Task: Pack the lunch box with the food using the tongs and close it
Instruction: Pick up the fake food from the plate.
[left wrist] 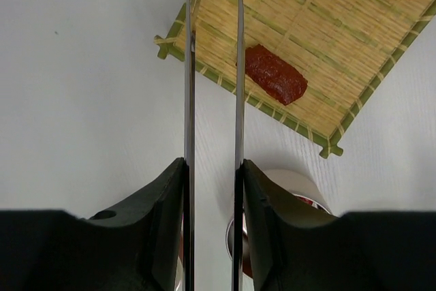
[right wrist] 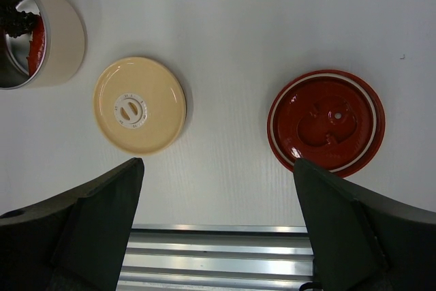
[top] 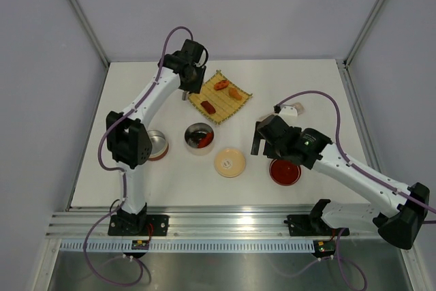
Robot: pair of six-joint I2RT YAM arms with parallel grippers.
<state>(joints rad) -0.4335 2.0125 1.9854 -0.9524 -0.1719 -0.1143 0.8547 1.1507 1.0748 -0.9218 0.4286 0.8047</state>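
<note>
Now the left gripper [left wrist: 212,189] pinches long thin silver metal tongs [left wrist: 189,100], seemingly over the woven yellow mat [left wrist: 306,52]; the right gripper [right wrist: 218,168] gapes wide, empty.

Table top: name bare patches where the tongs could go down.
Bare: far-left table beside the left arm; far-right corner beyond the woven mat; near strip left of the cream lid. Crowded: the middle, around lunch box and red lid.

Bright, even light; soft shadow beside the lunch box [right wrist: 65,35].
</note>
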